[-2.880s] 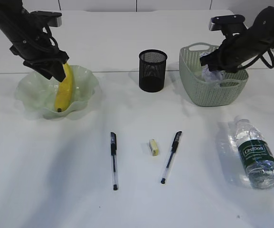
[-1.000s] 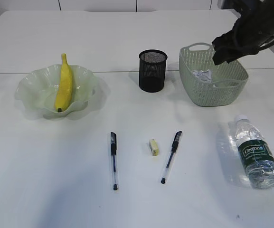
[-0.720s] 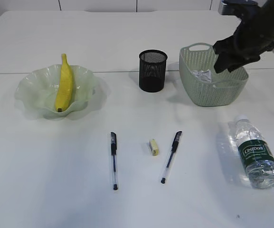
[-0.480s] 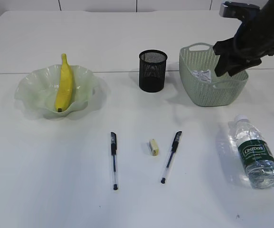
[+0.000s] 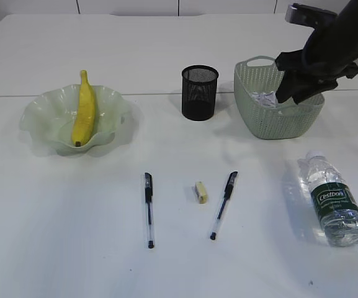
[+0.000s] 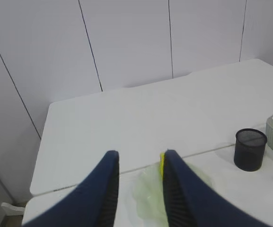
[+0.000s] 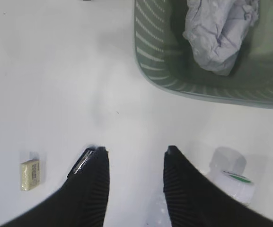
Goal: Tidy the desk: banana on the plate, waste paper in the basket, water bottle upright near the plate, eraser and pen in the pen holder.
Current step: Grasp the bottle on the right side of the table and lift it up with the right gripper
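Observation:
The yellow banana lies in the green plate. Crumpled waste paper lies in the green basket. My right gripper hovers over the basket's right side, open and empty. The water bottle lies on its side at the right. The eraser sits between two pens, in front of the black mesh pen holder. My left gripper is open and empty, high above the plate, out of the exterior view.
The right wrist view shows the paper, the basket rim, the eraser and the bottle cap. A seam between two tabletops runs behind the plate.
The left arm let go of the banana in the plate and left the exterior view. The right gripper opened and let go of the paper, staying over the basket.

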Action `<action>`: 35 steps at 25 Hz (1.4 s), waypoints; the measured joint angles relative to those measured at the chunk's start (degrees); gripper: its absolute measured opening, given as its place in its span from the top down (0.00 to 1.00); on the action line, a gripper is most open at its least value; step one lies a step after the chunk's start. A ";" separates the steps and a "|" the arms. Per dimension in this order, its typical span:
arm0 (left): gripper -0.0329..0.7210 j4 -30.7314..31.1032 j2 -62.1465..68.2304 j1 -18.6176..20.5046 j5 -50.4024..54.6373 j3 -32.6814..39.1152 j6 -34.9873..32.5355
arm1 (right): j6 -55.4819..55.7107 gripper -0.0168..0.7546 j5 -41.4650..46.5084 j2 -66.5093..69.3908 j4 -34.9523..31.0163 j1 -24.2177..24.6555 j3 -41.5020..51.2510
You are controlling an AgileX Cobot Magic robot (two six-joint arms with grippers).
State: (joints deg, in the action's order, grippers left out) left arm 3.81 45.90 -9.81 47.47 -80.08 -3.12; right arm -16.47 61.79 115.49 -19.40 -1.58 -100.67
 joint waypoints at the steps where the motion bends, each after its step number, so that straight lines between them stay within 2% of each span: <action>1: 0.67 0.00 -2.66 0.00 -1.42 3.96 0.58 | 0.00 0.60 0.09 0.00 -0.33 0.00 0.00; 9: 0.67 0.12 -16.18 0.00 -13.31 29.35 1.61 | -0.44 0.60 1.51 0.00 -0.97 0.00 0.00; 14: 0.67 -3.19 -19.09 0.00 -18.52 39.82 1.74 | -0.79 0.60 3.48 0.00 -0.97 0.00 0.00; 24: 0.67 -5.87 -19.56 0.00 -22.33 41.82 1.87 | -0.08 0.58 8.09 0.00 -0.75 0.00 0.00; 28: 0.67 -5.85 -19.56 0.00 -21.11 41.82 1.87 | 4.51 0.44 8.09 0.00 1.08 0.00 0.00; 31: 0.67 -4.86 -19.56 0.00 -20.83 41.82 1.87 | 10.87 0.30 8.19 -0.09 6.13 0.00 0.00; 35: 0.67 -3.08 -19.56 0.00 -20.83 41.82 1.87 | 18.56 0.23 8.19 -0.34 11.91 0.00 0.00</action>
State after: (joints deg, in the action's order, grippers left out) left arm 0.73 26.34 -9.81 26.64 -38.26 -1.25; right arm 2.09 69.99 115.15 -7.49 -1.58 -100.67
